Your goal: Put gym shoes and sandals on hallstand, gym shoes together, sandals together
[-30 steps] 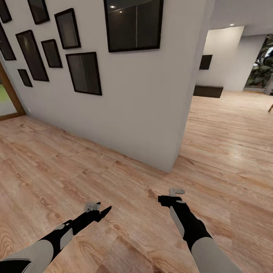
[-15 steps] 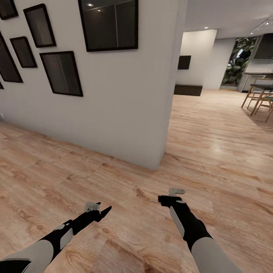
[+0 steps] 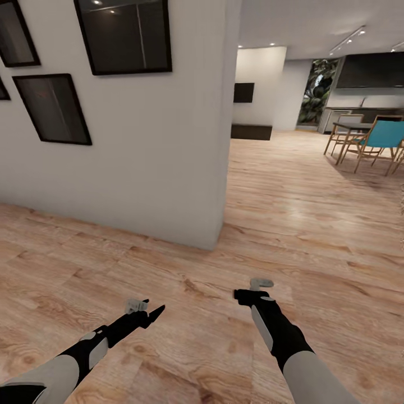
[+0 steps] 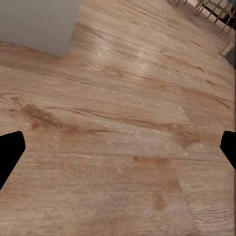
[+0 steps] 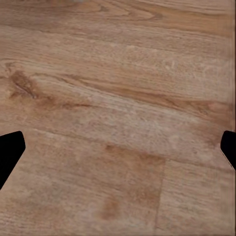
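The corridor floor (image 3: 168, 264) lay bare beside the white wall (image 3: 168, 168); left gripper (image 4: 118, 152) and right gripper (image 5: 118, 152) were spread, empty, presumably carried low for transit.

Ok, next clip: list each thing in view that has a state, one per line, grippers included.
left gripper: open, empty, held over the floor
right gripper: open, empty, held over the floor
corridor floor: bare wood planks under both grippers
teal chair: upright at the far dining table
picture frames: hanging on the white wall
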